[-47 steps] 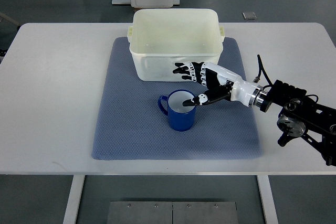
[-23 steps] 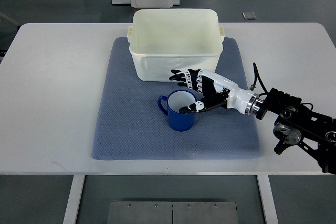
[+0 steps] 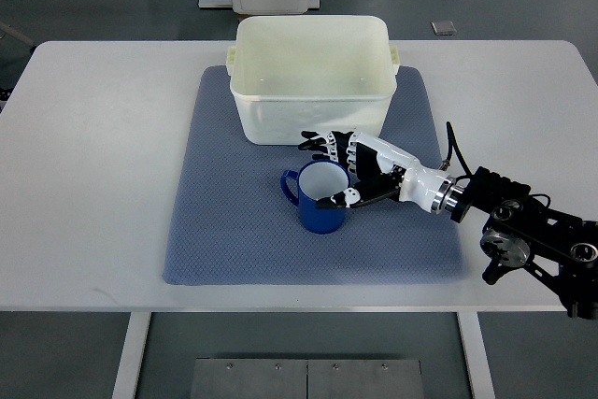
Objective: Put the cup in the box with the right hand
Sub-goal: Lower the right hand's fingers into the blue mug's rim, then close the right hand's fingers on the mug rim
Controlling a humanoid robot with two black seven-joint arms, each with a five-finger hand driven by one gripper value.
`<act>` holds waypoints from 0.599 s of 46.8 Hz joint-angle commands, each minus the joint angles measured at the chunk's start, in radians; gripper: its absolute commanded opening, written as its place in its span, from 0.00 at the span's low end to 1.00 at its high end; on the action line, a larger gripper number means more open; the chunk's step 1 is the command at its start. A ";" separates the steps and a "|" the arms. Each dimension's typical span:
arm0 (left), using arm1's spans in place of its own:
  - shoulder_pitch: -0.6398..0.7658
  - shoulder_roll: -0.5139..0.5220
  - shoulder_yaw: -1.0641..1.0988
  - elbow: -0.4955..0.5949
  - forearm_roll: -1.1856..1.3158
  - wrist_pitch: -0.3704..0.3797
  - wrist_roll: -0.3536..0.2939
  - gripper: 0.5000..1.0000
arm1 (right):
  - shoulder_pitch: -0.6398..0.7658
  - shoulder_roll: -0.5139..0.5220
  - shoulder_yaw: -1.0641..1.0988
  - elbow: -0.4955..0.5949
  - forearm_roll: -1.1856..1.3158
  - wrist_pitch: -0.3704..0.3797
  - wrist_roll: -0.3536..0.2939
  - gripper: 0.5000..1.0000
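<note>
One camera looks steeply down over the table (image 3: 103,184).

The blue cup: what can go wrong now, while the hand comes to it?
1. The right hand is open around the blue cup, with the thumb over the rim; an uneven closing may tip the cup.
2. The white box has a tall wall just behind the cup; a low lift could hit it.

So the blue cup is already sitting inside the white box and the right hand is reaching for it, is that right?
Not quite. The top view shows the blue cup standing on the blue mat, in front of the white box, not inside it. The rest holds: the right hand is at the cup, thumb over its rim and fingers spread behind it.
</note>
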 commanded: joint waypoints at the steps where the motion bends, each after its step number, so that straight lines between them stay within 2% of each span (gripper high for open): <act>1: -0.001 0.000 0.000 0.000 0.000 0.000 0.000 1.00 | -0.002 0.001 0.000 -0.010 0.000 0.000 -0.001 1.00; 28: 0.000 0.000 0.000 0.000 0.000 0.000 0.000 1.00 | -0.002 0.021 -0.040 -0.037 0.000 0.000 -0.001 1.00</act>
